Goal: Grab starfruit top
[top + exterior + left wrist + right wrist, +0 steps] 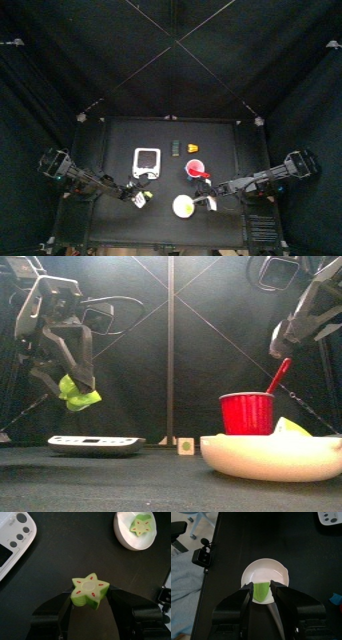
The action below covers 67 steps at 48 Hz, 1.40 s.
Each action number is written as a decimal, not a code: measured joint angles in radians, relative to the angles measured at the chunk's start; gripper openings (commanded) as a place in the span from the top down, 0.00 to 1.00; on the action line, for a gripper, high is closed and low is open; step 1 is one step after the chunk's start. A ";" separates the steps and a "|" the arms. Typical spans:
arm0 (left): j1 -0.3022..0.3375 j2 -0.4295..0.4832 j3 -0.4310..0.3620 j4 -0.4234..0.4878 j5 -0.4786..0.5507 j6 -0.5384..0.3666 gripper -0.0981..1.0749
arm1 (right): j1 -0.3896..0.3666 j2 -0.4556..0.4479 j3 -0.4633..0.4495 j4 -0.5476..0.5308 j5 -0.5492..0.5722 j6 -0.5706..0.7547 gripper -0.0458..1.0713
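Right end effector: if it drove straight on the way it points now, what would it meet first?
Most likely the green starfruit piece framed between the right end effector's open jaws, lying in the white bowl. The gap above it cannot be judged.

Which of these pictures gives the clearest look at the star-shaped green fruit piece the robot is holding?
The left wrist view: the starfruit piece fills the middle, star face up, clamped in the left gripper. The front view shows it only edge-on, hanging above the table. In the top view it is too small to make out.
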 measured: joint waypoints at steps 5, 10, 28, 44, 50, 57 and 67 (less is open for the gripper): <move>0.031 -0.021 0.015 0.032 -0.063 0.020 0.45 | 0.000 0.000 0.000 0.028 0.006 0.000 0.29; 0.081 -0.038 0.018 0.097 -0.140 0.069 0.45 | 0.005 0.002 0.000 0.052 0.028 0.000 0.28; 0.293 -0.037 0.037 0.252 -0.324 0.184 0.45 | 0.040 0.049 -0.021 0.043 0.049 -0.002 0.15; 0.293 -0.018 0.044 0.331 -0.356 0.213 0.45 | 0.041 0.155 -0.066 0.032 0.051 0.000 0.04; 0.276 0.009 0.044 0.311 -0.356 0.213 0.45 | 0.043 0.209 -0.092 0.026 0.057 -0.002 0.04; 0.258 0.023 0.037 0.299 -0.356 0.215 0.45 | 0.044 0.261 -0.114 0.003 0.077 -0.006 0.04; 0.229 0.023 0.034 0.298 -0.351 0.216 0.45 | 0.054 0.307 -0.133 -0.029 0.092 -0.003 0.04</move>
